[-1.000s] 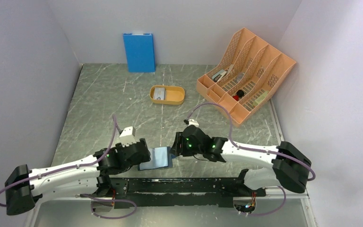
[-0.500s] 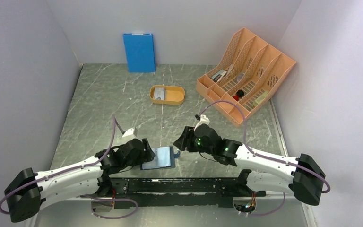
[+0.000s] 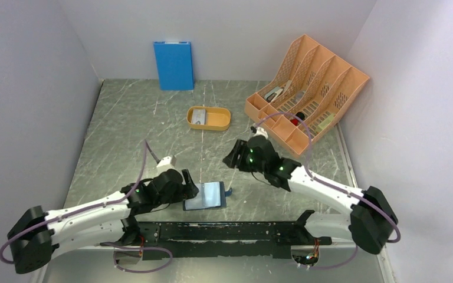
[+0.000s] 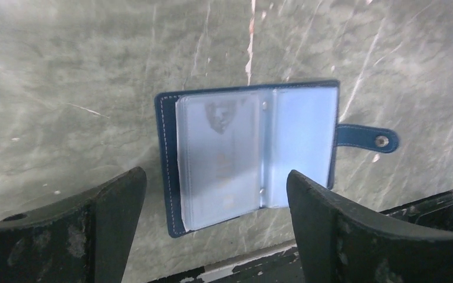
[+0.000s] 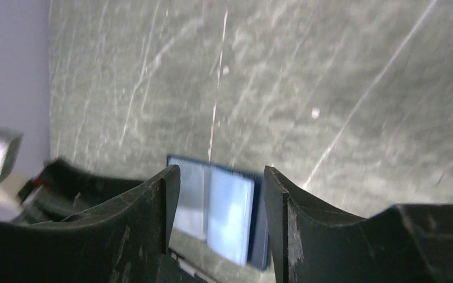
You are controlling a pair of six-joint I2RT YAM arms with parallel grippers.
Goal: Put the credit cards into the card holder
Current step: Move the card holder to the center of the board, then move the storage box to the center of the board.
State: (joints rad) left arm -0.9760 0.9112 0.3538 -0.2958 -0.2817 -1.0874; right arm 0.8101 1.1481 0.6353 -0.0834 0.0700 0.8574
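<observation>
Left to right. Left gripper (image 4: 212,175): low over the near part of the marbled table (image 3: 130,130), its 2 fingers spread wide and holding nothing. Blue panel (image 3: 173,65): upright against the back wall, well apart from both arms. Card holder (image 4: 248,153): flat on the table just beside the left gripper, near the front edge. It lies open, its 2 clear pockets facing up and its snap tab (image 4: 365,138) pointing right. A pocketed credit card (image 4: 218,150) with a faint crest shows through the left pocket. Orange tray (image 3: 219,122): mid-table, beyond the holder, with 1 loose credit card (image 3: 198,116), grey, lying inside. Right gripper (image 5: 221,170): raised above the table to the right of the holder, apart from it, with its fingers parted and nothing between them. Orange file rack (image 3: 315,82): at the far right corner, tilted back, with small items in its slots that are too small to identify.
</observation>
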